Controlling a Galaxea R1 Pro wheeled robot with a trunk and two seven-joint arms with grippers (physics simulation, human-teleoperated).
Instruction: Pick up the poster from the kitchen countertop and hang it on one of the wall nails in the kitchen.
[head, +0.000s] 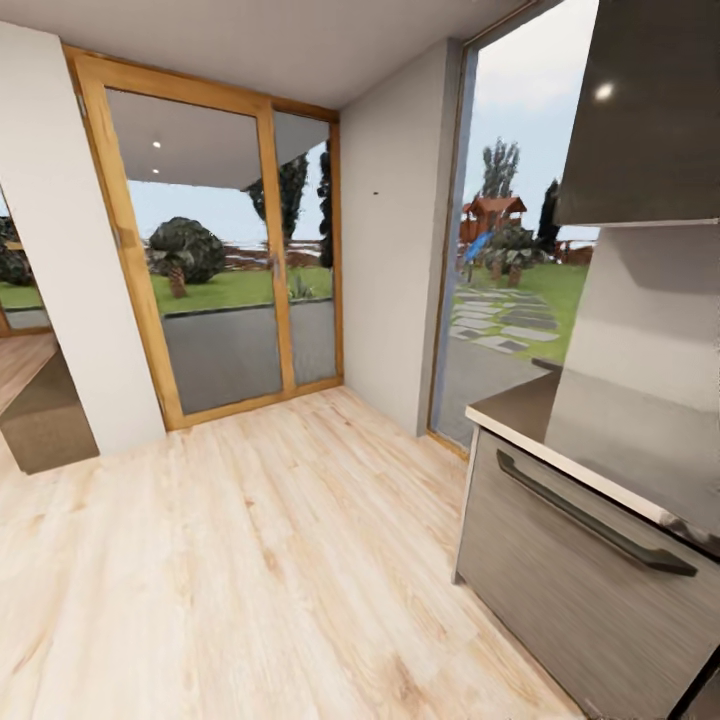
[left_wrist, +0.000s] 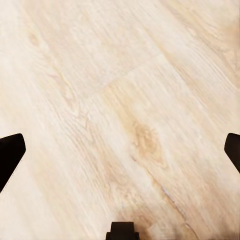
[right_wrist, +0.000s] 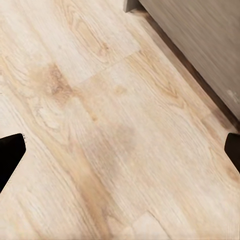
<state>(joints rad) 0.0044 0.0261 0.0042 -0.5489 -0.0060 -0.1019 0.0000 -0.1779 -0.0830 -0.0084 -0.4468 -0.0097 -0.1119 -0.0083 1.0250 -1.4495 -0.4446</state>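
The head view shows a wall nail (head: 375, 192) on the pale wall beside the glazed door (head: 215, 250), the kitchen countertop (head: 520, 405) corner at right above a grey drawer (head: 570, 560); each wrist view shows its pincer, the left gripper (left_wrist: 120, 150) and the right gripper (right_wrist: 120, 150), spread wide and empty over wooden floor (left_wrist: 120, 100).

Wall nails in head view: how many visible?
1. A single wall nail shows as a dark dot on the pale wall between the glass door and the window. More may be out of frame.

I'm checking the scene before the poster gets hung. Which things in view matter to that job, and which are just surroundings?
For the job:
- kitchen countertop, its corner at the right
- wall nail, a dark dot on the pale wall
- left gripper and right gripper, both open

Just surroundings:
- glass door
- cabinet drawer
- wooden floor
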